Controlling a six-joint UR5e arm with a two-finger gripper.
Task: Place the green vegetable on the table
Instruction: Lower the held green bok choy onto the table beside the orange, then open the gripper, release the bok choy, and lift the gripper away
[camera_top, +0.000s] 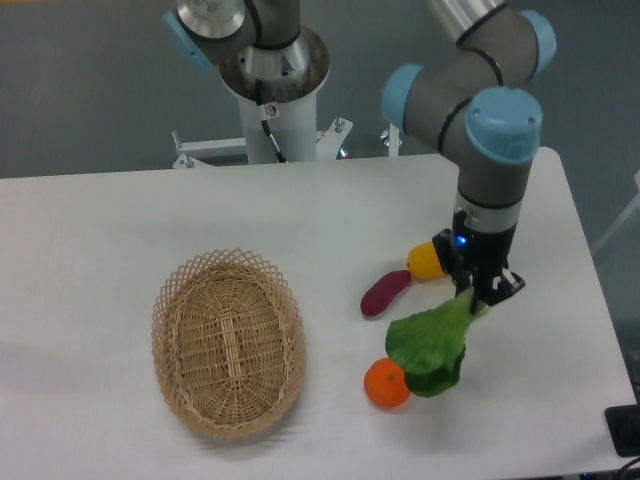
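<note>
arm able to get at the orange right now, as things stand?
Probably not cleanly. The tool is shut on the green vegetable, whose leaves hang right beside the orange and seem to overlap its right edge. The orange's top and left look free.

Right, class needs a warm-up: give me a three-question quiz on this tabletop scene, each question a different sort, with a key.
1. True or false: the green vegetable lies inside the wicker basket.
2. Which item touches or overlaps the vegetable's leaves in the picture? A) purple eggplant B) orange C) yellow item
3. Fill in: the gripper is shut on the vegetable's ___ end.

Key: 1 false; it hangs from the gripper, over the white table. 2 B. 3 stalk.
</note>
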